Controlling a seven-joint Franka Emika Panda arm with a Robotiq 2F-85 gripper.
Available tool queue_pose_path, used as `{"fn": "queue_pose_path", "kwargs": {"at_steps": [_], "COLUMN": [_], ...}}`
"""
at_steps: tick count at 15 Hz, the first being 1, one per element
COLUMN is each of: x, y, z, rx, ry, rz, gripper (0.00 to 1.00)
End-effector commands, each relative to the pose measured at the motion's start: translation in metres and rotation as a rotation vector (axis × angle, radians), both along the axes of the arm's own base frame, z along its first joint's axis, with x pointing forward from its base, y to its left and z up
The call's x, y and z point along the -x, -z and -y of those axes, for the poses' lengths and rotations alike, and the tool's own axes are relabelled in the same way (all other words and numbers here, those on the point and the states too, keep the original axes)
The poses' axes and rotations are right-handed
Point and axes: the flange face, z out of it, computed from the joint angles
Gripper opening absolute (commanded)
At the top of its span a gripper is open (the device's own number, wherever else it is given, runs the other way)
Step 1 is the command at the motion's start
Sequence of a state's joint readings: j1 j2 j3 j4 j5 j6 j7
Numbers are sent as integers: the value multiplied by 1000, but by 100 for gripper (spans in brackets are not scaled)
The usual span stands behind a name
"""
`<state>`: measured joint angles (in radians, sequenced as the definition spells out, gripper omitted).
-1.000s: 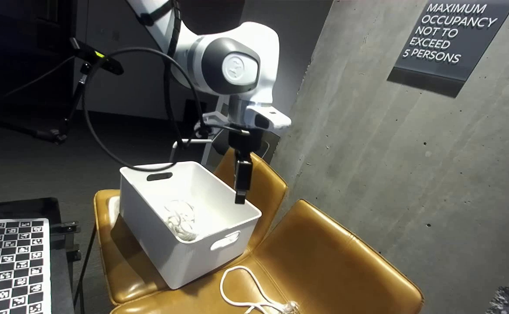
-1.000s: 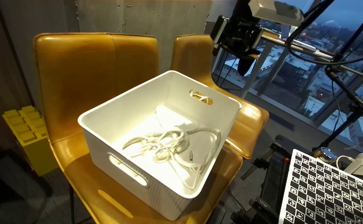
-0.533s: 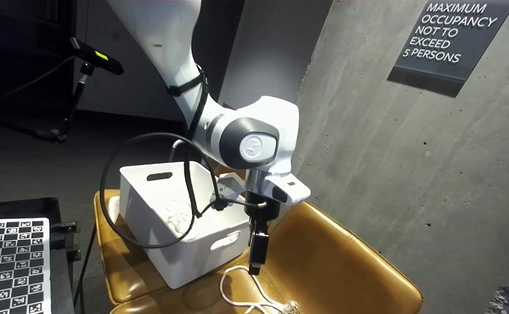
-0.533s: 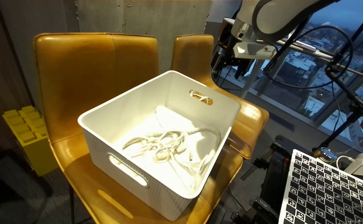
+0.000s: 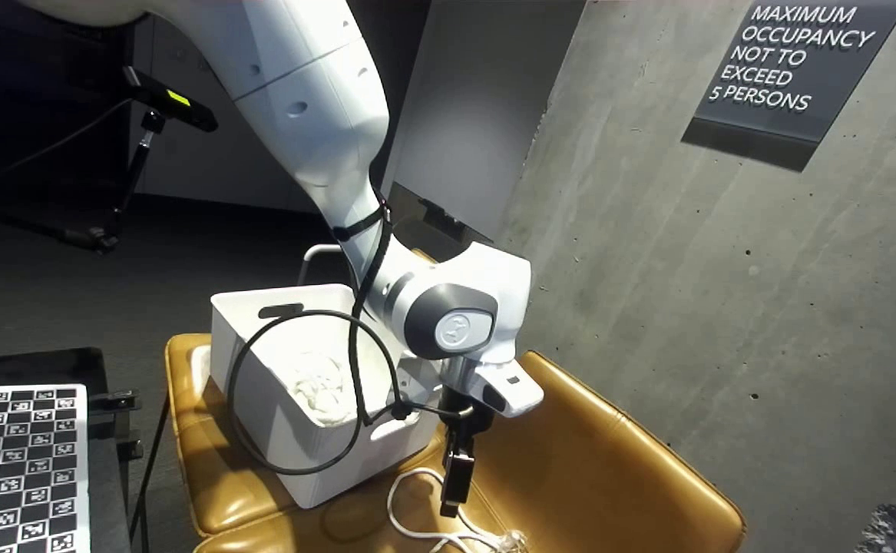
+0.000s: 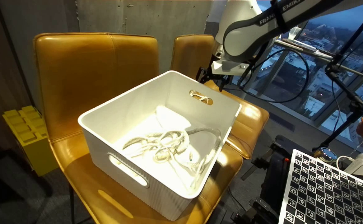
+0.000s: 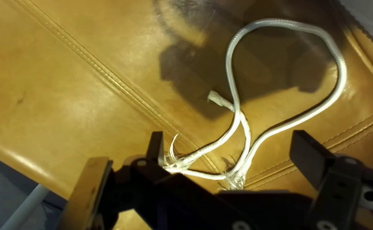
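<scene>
Rope lies in a loose loop on tan seat; gripper hangs over it w/ jaws wide, partly hiding a frayed bit in wrist view. Box w/ tangled cords stands close by on 2nd chair; arm crosses in front in an ext. view.

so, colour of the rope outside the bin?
White; the rope shows best in the wrist view.
</scene>
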<state>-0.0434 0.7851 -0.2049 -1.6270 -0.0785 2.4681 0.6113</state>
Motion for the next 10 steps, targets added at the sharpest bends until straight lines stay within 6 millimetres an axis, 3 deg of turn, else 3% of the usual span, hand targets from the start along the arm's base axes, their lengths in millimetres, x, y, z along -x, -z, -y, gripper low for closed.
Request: {"fn": "queue_pose_path", "kwargs": {"at_steps": [1, 6, 10], "x": [-19, -22, -9], "y": [19, 45, 63], "z": [-1, 7, 18], "rx": [-27, -57, -81], "ry": [36, 84, 115], "rz": [-7, -40, -60], "gripper": [100, 100, 100]}}
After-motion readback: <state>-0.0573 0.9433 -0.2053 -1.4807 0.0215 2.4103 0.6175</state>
